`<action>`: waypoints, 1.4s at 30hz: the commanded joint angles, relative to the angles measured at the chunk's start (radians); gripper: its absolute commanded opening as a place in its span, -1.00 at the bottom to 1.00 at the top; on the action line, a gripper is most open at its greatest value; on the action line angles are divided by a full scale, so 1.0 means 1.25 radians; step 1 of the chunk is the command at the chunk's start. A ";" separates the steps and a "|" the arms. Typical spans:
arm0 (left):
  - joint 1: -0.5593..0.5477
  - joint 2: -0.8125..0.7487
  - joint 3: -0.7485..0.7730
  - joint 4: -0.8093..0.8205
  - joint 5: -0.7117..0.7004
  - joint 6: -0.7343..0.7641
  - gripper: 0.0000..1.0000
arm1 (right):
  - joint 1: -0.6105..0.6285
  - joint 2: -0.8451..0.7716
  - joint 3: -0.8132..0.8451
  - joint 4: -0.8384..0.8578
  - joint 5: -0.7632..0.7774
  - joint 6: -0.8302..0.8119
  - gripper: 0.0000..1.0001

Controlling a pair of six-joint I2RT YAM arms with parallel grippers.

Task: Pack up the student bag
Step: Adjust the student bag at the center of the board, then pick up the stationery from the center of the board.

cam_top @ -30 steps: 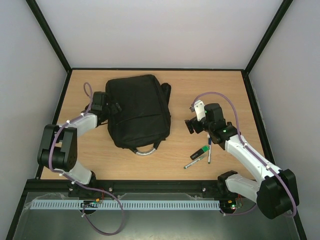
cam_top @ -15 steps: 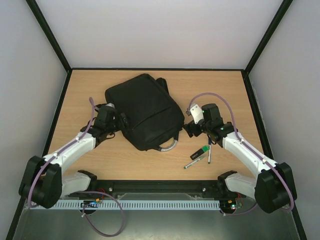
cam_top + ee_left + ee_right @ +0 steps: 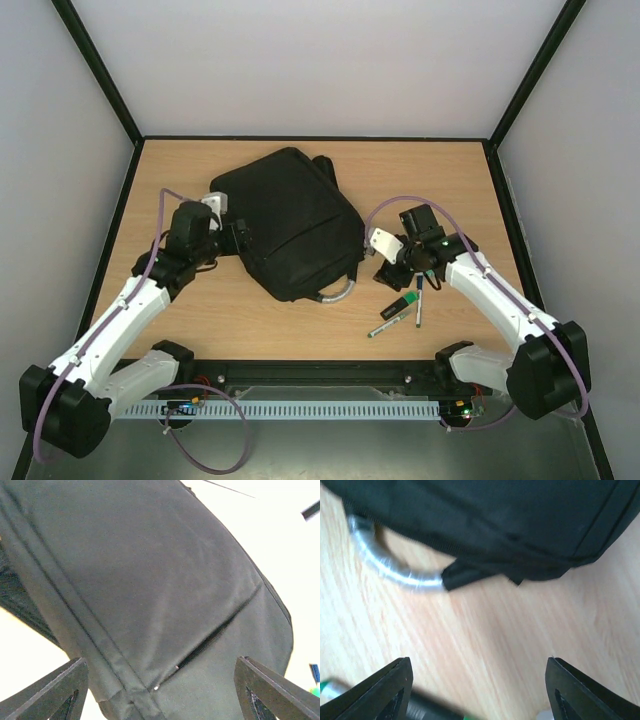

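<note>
While the student bag (image 3: pixel 290 225) lies flat on the wooden bench (image 3: pixel 450 180), the two hands sit one on each side of it. The left hand (image 3: pixel 230 240) is right at the bag's edge. Its fingers (image 3: pixel 55 692) are spread wide apart, and nothing is pinched between them. Black cloth fills the space just in front of this hand, and a zip (image 3: pixel 207 642) runs across the cloth there. I cannot tell if the fingers touch the bag.

The right hand (image 3: pixel 388 268) is low over the bench, close to the bag's other side. Its fingers (image 3: pixel 385 690) are spread apart too, with mostly bare wood between them. The bag's grey loop handle (image 3: pixel 335 293) curves out just in front of this hand, a little off to one side. A green marker (image 3: pixel 403 300) and two thin pens (image 3: pixel 388 322) lie on the bench close to the right hand, on the side away from the bag. In the wrist view they are only a blur.
</note>
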 commanded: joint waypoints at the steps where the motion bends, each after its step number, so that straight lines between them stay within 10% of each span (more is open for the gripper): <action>1: -0.001 -0.013 0.029 -0.043 0.129 0.131 0.62 | -0.001 -0.013 0.034 -0.219 0.053 -0.132 0.44; 8: -0.023 -0.021 0.004 -0.030 0.113 0.176 0.60 | -0.040 0.050 0.054 -0.227 0.184 -0.033 0.21; 23: -0.024 -0.066 -0.057 0.008 0.081 0.163 0.61 | -0.462 0.239 0.150 -0.174 0.191 0.108 0.28; 42: -0.027 -0.102 -0.066 0.005 0.077 0.161 0.61 | -0.533 0.401 0.166 -0.139 0.247 0.134 0.21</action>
